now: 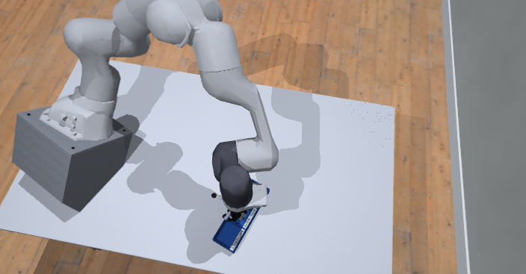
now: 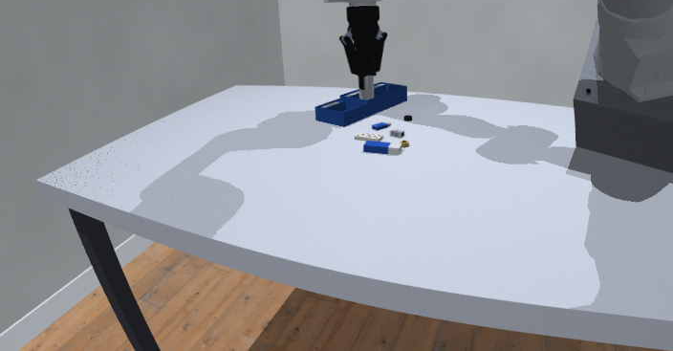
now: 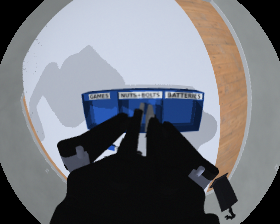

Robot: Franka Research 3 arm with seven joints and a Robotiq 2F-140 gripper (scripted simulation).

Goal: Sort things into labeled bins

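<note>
Gripper (image 1: 235, 217) (image 2: 365, 93) (image 3: 144, 110): nearly closed, pointing down; cannot tell whether grasping anything
NUTS+BOLTS bin (image 1: 246, 219) (image 3: 127, 107): directly under the fingertips
BATTERIES bin (image 1: 229, 234) (image 3: 182, 112): to one side
GAMES bin (image 3: 101, 112): to the opposite side
Black disc (image 2: 407, 118): on the table, beside the bins
Small blue piece (image 2: 380, 126), grey-white piece (image 2: 397, 133): on the table, near the gripper
White dotted tile (image 2: 368, 137), blue-and-white block (image 2: 377, 147), brass-coloured ring (image 2: 402, 144): farther from the gripper
</note>
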